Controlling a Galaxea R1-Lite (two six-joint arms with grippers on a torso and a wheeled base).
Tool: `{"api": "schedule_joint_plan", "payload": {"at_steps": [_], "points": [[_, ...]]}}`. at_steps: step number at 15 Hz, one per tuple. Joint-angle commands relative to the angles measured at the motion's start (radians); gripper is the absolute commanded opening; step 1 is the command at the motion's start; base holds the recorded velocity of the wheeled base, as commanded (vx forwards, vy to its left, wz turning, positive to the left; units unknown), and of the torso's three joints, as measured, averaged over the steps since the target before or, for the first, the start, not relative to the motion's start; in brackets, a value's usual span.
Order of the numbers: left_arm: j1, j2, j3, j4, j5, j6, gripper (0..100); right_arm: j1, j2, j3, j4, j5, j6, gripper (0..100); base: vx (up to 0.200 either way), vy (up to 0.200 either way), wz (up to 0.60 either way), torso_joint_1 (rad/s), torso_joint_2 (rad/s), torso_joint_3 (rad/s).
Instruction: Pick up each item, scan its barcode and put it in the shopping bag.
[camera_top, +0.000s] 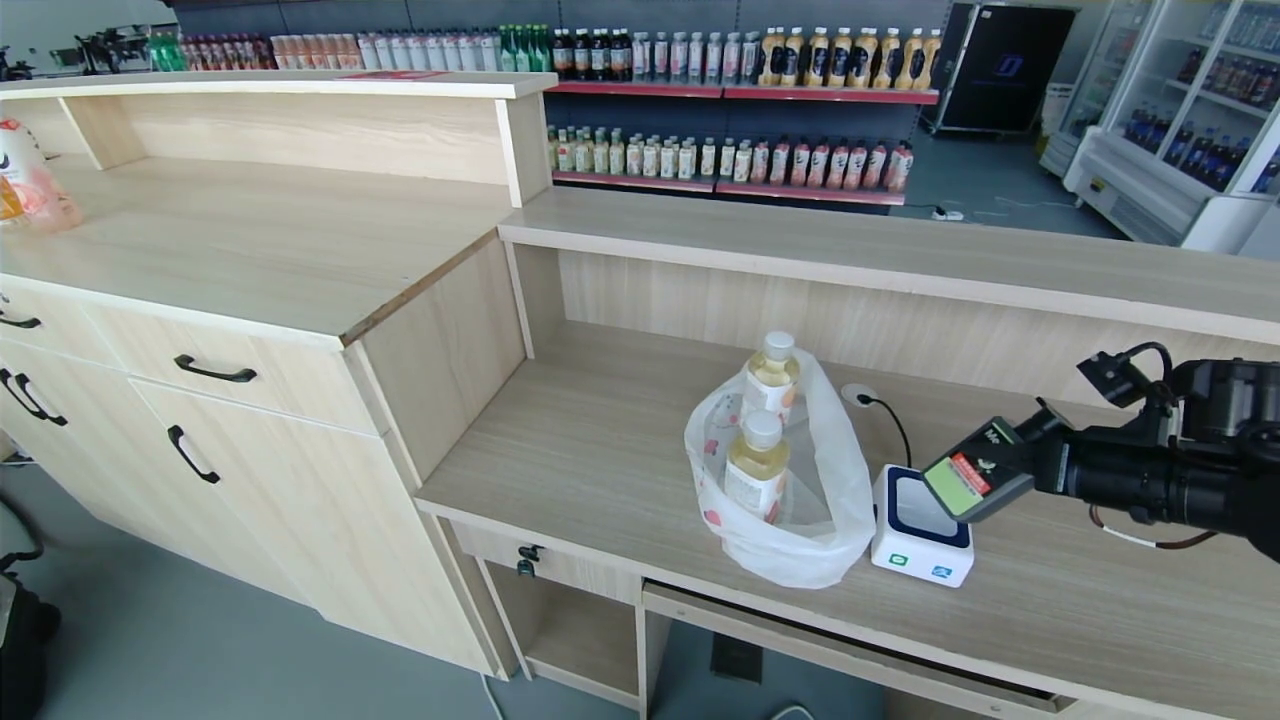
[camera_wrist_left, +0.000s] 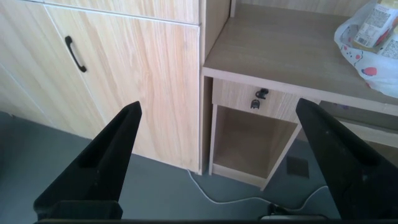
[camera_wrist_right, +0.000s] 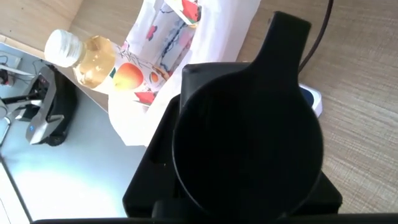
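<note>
With the right end effector (camera_top: 1012, 462), gripped a small dark item (camera_top: 975, 485), fingers closed on it from behind. Held it tilted in the air just above the scanner (camera_top: 920, 528), close to its right edge. Showed a green face with a red patch on the item, angled down toward the scanner; print there too small to read.

Sat flat on the desk (camera_top: 600, 440): a white scanner box with a dark blue-framed window on top and two small coloured squares on its front side, lettering unreadable. Trailed a black cable (camera_top: 893, 418) from behind it to a round port in the desk top.

Stood just to the left of the scanner and touching it: the shopping bag (camera_top: 815, 530), thin white plastic printed with red fruit shapes, mouth open. Held two upright bottles (camera_top: 757, 465) inside, one behind the other, white caps, pale yellow liquid, light labels with red marks too fine to make out.

With the left end effector (camera_wrist_left: 217, 162), grasped nothing; fingers (camera_wrist_left: 93, 174) spread wide, held well above desk height before a cabinet door (camera_wrist_left: 124, 74) with a black handle, well apart from the bag.

Farther back, lined shelves (camera_top: 740, 95) with rows of drink bottles, labels illegible.
</note>
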Motion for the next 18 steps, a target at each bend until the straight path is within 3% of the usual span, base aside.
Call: {"api": "schedule_joint_plan", "payload": {"at_steps": [1, 13, 18], "points": [[0.001, 0.000, 0.000, 0.000, 0.000, 0.000, 100, 0.002, 0.023, 0.002, -0.008, 0.000, 0.000, 0, 0.000, 0.000, 0.00, 0.000, 0.00, 0.000], [0.001, 0.000, 0.000, 0.000, 0.000, 0.000, 100, 0.075, 0.088, -0.001, -0.073, -0.072, 0.001, 0, 0.000, 0.000, 0.00, 0.000, 0.00, 0.000], [0.001, 0.000, 0.000, 0.000, 0.000, 0.000, 100, 0.088, 0.120, -0.026, -0.148, -0.079, 0.101, 0, 0.000, 0.000, 0.00, 0.000, 0.00, 0.000]]}}
